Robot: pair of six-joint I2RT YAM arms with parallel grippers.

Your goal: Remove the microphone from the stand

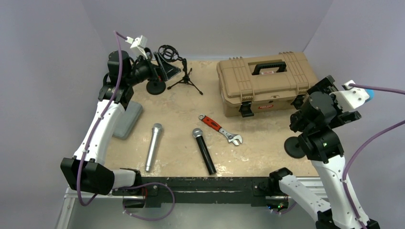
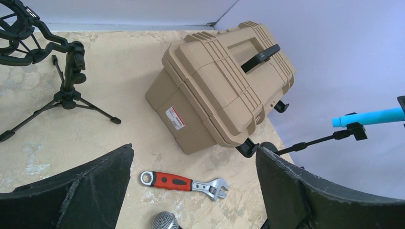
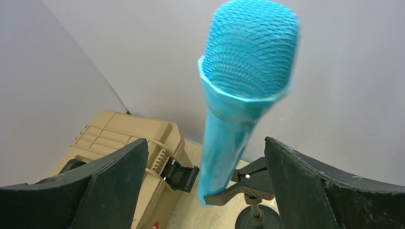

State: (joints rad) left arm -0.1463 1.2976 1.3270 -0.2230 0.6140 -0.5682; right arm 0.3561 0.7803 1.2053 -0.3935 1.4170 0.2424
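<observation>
The blue microphone (image 3: 241,95) is sitting clipped in its stand (image 3: 248,188), just right of the tan toolbox (image 1: 265,83). The right gripper (image 3: 205,143) is gaping wide, its fingers flanking the microphone without touching. The left gripper (image 2: 194,149) is hanging open, well left of the toolbox.

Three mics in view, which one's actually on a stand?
The blue microphone, clipped in the stand on the right; the silver microphone and black microphone lie flat on the table.

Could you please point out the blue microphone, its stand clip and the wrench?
blue microphone (image 3: 236,112), right wrist view, on its body below the mesh head.
stand clip (image 3: 248,180), right wrist view, on its black arm.
wrench (image 2: 179,182), left wrist view, on its red handle.
</observation>
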